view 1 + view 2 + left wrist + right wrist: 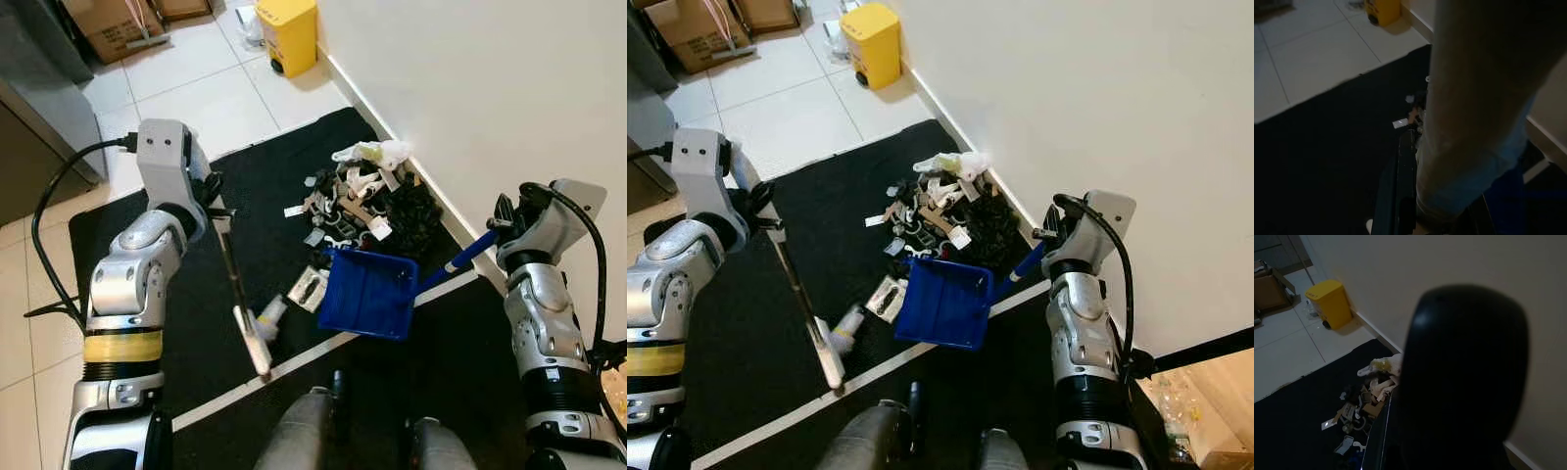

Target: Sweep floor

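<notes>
On black mat (265, 186): one dustpan (367, 292), one broom (241, 299).

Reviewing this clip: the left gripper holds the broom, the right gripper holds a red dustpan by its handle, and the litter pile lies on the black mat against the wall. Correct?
One error: the dustpan is blue, not red, as the left eye view shows. The rest holds: the left gripper holds the broom, the right gripper holds the dustpan's handle, and the litter pile lies on the black mat against the wall.
</notes>
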{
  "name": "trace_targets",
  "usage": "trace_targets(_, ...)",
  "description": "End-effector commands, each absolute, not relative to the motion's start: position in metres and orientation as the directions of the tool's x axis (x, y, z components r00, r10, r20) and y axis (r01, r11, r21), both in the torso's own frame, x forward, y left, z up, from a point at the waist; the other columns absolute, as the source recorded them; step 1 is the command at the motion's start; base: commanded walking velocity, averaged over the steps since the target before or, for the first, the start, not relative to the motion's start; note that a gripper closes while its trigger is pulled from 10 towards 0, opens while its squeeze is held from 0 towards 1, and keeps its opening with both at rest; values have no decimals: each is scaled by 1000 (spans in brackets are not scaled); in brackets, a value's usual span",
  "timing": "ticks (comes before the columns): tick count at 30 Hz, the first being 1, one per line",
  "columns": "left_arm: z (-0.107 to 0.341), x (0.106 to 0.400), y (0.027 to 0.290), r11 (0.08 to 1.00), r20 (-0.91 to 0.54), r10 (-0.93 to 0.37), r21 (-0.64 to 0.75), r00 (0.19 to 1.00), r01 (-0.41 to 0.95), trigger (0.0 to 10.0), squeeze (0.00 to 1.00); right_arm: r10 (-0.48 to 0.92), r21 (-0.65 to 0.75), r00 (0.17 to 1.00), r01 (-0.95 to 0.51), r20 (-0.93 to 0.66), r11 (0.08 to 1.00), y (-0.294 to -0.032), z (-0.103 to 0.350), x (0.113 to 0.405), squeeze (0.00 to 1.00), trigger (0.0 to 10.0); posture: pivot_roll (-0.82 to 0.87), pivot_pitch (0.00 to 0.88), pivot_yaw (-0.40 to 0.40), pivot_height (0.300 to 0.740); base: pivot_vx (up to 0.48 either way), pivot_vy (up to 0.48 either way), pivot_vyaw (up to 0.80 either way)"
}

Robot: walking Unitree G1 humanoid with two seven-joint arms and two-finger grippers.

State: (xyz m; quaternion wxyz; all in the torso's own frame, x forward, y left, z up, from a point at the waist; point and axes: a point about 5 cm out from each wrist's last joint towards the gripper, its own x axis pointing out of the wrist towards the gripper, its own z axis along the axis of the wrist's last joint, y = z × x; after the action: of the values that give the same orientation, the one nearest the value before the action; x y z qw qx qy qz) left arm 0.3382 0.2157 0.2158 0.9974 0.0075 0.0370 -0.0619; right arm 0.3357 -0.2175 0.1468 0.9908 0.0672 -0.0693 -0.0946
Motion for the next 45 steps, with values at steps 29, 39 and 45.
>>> trace_targets(29, 212, 339, 224, 993, -34, -104, 52, 994, 106, 10000, 0, -194, 161, 974, 174, 116, 972, -218, 143, 332, 0, 10000, 119, 191, 109, 740, 0, -197, 0)
trace_targets(39, 209, 339, 225, 996, -43, -89, 23, 995, 90, 10000, 0, -194, 159, 974, 175, 113, 972, -218, 142, 332, 0, 10000, 117, 191, 107, 740, 0, 0, 0)
trace_targets(45, 209, 339, 226, 996, -38, -80, 37, 996, 81, 10000, 0, -191, 160, 975, 172, 111, 972, -217, 142, 332, 0, 10000, 118, 191, 105, 740, 0, 0, 0)
